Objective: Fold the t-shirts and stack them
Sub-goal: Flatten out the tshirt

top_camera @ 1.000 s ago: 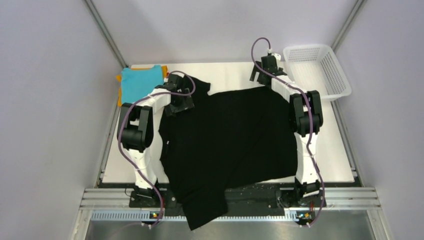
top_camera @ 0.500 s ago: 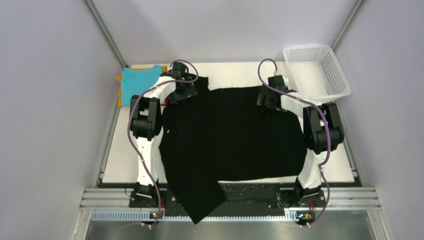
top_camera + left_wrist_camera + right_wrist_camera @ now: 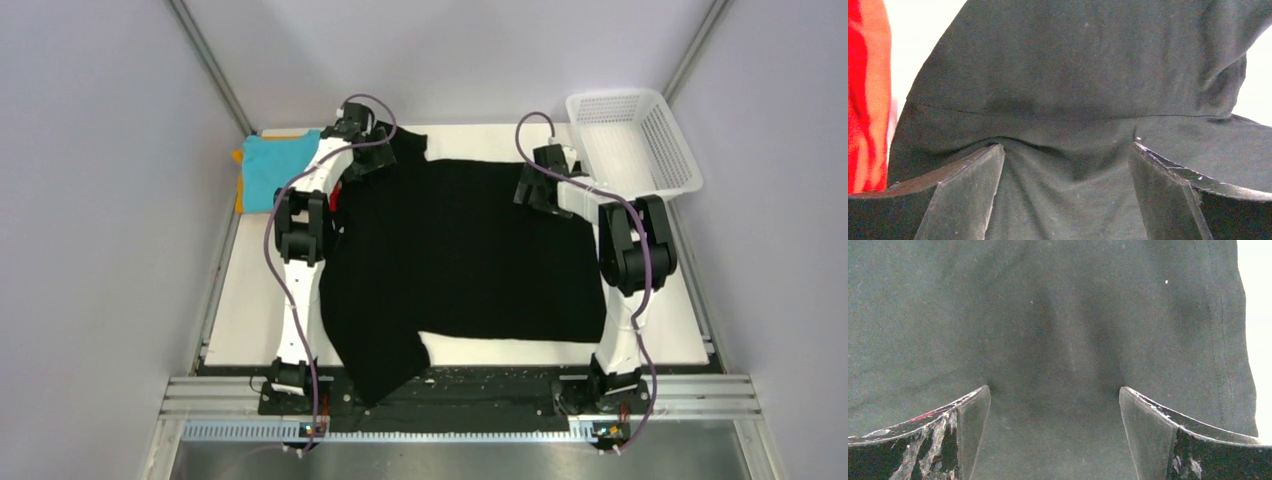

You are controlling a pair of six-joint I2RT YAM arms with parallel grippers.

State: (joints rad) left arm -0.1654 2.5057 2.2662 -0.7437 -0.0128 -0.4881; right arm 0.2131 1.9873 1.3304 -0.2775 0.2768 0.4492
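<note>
A white tabletop (image 3: pixel 255 300) lay between plain grey walls. On it we saw the large plain black short-sleeved cotton t-shirt (image 3: pixel 470 250) spread flat, one corner draping over the near edge. At its far edge the left gripper (image 3: pixel 1065 150) and right gripper (image 3: pixel 1055 390) each had fingers wide apart over black cloth, clamping nothing. A folded teal t-shirt (image 3: pixel 272 165) lay just left of the left gripper, with red cloth (image 3: pixel 865 75) beside its left finger. A white plastic mesh basket (image 3: pixel 630 140) stood right of the right gripper.

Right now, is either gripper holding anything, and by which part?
Nothing is held. The left gripper and the right gripper both stand open over the black t-shirt near its far edge, no cloth pinched.
</note>
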